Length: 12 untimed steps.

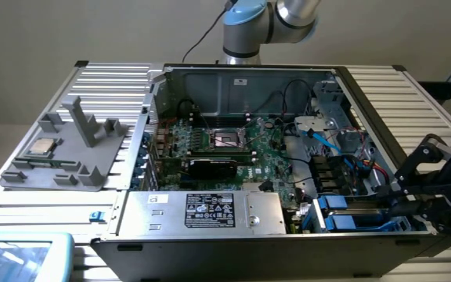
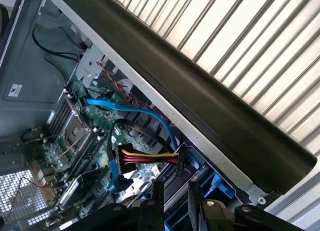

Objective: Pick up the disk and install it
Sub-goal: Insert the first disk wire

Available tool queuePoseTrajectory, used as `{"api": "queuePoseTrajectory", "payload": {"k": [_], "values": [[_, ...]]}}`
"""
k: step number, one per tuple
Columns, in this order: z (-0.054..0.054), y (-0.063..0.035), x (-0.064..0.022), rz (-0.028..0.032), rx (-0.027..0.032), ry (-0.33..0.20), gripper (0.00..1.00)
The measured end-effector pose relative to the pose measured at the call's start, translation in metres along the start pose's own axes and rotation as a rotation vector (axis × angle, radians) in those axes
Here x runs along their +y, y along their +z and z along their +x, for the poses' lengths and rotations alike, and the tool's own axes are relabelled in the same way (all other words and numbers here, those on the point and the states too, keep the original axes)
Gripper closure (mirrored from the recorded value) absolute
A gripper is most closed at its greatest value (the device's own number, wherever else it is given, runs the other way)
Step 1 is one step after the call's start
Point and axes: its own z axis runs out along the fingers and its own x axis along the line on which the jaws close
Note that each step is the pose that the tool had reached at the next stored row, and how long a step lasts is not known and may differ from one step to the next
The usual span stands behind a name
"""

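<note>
At the exterior view's left you are looking at a grey plastic fixture [image 1: 69,158] lying on the slatted table [image 1: 45,205], with a small square processor chip [image 1: 41,147] sitting in it. Moving toward the exterior view's right, the open computer case [image 1: 245,88] is lying on its side. It is showing the green motherboard [image 1: 269,153] and, along the near edge, a grey power-supply box [image 1: 202,210] with a black label. Blue data cables [image 1: 325,140] are looping past the board toward the drive bay. In that bay, at the case's near corner on the exterior view's right, the disk [image 1: 363,223] is sitting in its blue carrier, with a second blue carrier [image 1: 336,202] just beside it. The black gripper [image 1: 394,198] is hovering over the case wall, close to the bay. In the wrist view its fingers [image 2: 158,198] are standing a little apart, with blue plastic showing through the gap and nothing clamped between them, so you are seeing the gripper loose, not holding the disk.
</note>
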Motion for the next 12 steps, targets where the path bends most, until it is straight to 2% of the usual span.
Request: {"api": "queuePoseTrajectory", "payload": {"k": [3,7,9,12], "values": [[-0.0027,0.0015,0.0019,0.0074,0.0000,-0.013,0.67],[-0.0036,0.0029,0.0020,0.0074,0.0023,-0.017,0.67],[-0.0036,0.0030,0.0021,0.0049,0.0057,-0.019,0.67],[-0.0042,0.0044,0.0023,-0.0042,0.0179,-0.024,0.67]]}}
